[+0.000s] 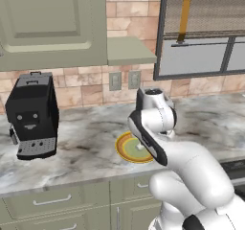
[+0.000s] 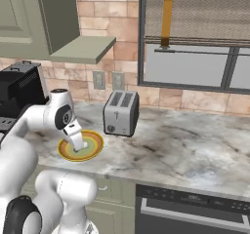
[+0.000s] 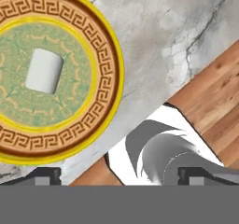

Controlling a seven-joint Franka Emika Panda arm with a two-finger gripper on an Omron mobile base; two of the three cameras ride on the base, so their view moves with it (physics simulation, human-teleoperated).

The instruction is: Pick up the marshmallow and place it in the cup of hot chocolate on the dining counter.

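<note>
marshmallow (image 3: 44,71): light, soft, squashy; lies on the plate (image 3: 100,41)
grip: across its curved sides, gently
end effector (image 3: 119,175): released, empty

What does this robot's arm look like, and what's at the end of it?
The arm is built of glossy white, rounded segments with dark bands at the joints. No loose cables or markings show. Its gripper ends in two small dark, blocky finger tips.

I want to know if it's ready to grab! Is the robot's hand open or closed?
Open: the gripper fingertips sit far apart, holding nothing.
</note>
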